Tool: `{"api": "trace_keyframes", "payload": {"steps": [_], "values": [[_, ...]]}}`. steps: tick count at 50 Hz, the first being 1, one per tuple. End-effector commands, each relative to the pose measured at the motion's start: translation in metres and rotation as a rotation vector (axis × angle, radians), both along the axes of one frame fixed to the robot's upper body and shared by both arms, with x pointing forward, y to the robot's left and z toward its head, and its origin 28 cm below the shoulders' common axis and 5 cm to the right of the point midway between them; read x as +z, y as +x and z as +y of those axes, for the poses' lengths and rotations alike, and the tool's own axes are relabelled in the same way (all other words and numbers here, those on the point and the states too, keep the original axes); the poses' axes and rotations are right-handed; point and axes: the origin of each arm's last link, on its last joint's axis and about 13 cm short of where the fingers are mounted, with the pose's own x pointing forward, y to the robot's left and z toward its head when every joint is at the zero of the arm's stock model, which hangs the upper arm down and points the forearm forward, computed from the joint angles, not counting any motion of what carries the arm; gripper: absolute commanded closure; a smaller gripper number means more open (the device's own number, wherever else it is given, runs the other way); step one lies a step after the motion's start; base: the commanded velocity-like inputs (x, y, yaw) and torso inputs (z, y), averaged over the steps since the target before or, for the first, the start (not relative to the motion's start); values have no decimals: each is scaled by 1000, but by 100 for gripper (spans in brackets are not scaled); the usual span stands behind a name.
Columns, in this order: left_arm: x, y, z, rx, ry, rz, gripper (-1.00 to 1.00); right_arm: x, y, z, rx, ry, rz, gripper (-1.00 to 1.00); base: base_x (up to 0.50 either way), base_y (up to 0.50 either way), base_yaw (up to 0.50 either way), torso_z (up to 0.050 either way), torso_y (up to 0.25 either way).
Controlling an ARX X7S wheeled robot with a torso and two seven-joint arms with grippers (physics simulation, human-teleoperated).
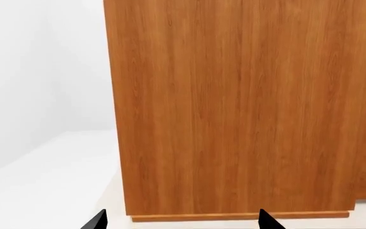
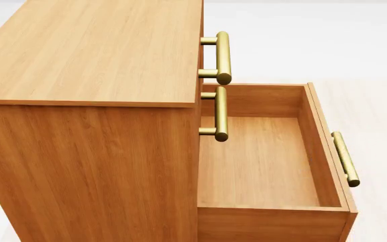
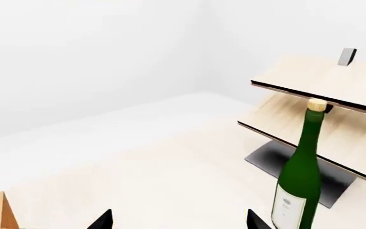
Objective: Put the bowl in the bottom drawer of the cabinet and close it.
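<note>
Bottom drawer (image 2: 261, 161) of our cabinet (image 2: 92, 55) stands pulled out, orange-brown wood. Bottle (image 3: 297, 176) label is unreadable. Left gripper (image 1: 181, 223) and right gripper (image 3: 179, 222) are both spread.

The orange-brown cabinet's (image 2: 86, 101) bottom drawer (image 2: 274, 212) stands pulled open, its inside bare.

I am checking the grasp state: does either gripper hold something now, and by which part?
Nothing is held. The left gripper and right gripper both show spread fingertips with nothing between them.
</note>
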Motion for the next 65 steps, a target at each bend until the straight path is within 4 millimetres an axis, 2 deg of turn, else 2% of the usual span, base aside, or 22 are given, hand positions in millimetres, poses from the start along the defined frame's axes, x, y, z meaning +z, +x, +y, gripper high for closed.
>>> {"api": "trace_keyframes", "payload": {"steps": [1, 20, 39, 50, 65], "values": [[-2, 1, -1, 0, 1, 0, -100, -4, -5, -16, -123, 23, -1, -100, 0, 0, 0, 0, 0], [-1, 0, 0, 1, -4, 0, -100, -15, -12, -33, -257, 61, 5, -100, 0, 0, 0, 0, 0], [1, -2, 0, 3, -7, -1, -100, -30, -18, -41, -396, 103, 50, -100, 0, 0, 0, 0, 0], [0, -2, 0, 4, -7, -1, -100, -30, -22, -42, -428, 202, 84, -100, 0, 0, 0, 0, 0], [-1, -1, 0, 4, -7, 0, -100, -27, -26, -40, -454, 230, 136, -100, 0, 0, 0, 0, 0]]}}
